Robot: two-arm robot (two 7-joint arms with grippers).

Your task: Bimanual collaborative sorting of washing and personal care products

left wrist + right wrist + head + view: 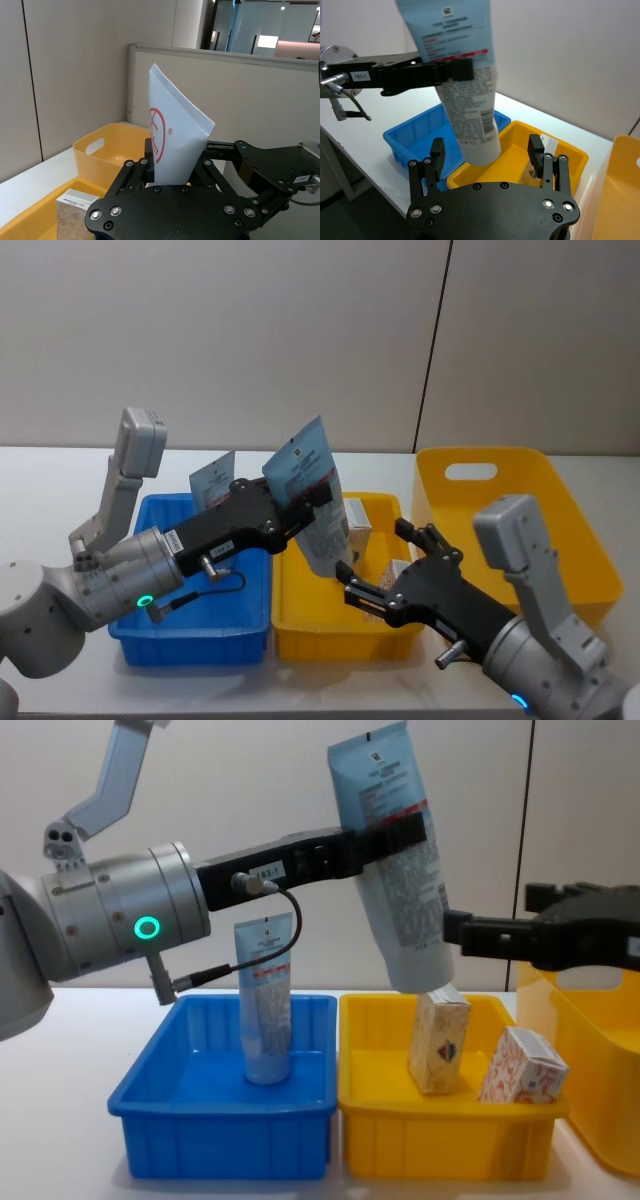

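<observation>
My left gripper is shut on a pale-blue squeeze tube, gripped around its middle and held tilted, flat end up, above the small yellow tray. The tube's round lower end hangs just ahead of the wide-apart fingers of my open right gripper, apart from both of them. A second pale-blue tube stands upright in the blue tray. A cream carton and a white carton with a red-orange pattern stand in the small yellow tray.
A large yellow bin with a handle slot stands at the right, close behind my right arm. The three containers sit side by side on a white table with a wall behind.
</observation>
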